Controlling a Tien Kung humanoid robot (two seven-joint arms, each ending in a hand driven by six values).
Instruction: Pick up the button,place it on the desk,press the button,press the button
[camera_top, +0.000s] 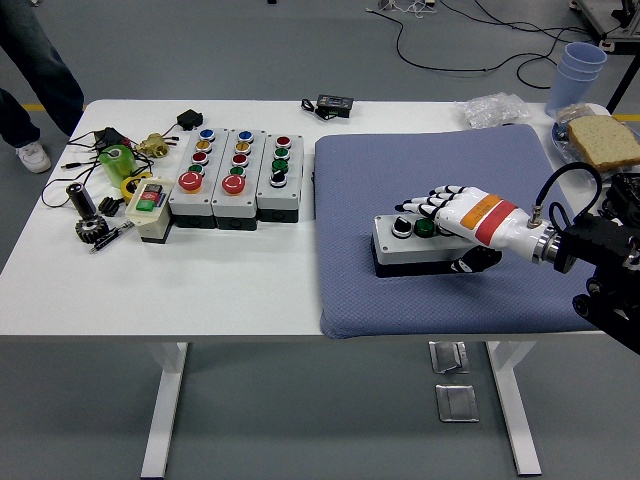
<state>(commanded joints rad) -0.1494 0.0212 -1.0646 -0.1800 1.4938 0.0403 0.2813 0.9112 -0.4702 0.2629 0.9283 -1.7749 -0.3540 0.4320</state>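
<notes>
A grey button box (392, 247) with a black knob and a green button on top lies on the blue mat (430, 160), right of the table's middle. My right hand (447, 234), in a white glove with an orange band, reaches in from the right. Its fingers (425, 203) lie spread over the right part of the box's top. Its thumb (472, 262) is at the box's near side. The hand hides the box's right end. The left arm is out of view.
Three button boxes (235, 175) stand in a row on the white table (200, 290) at the left, beside a small cream switch box (148, 205) and loose tools (95, 215). Blue cups (580, 65), bread (605, 140), a plastic bag (495, 108) and a person's leg (40, 70) are at the edges.
</notes>
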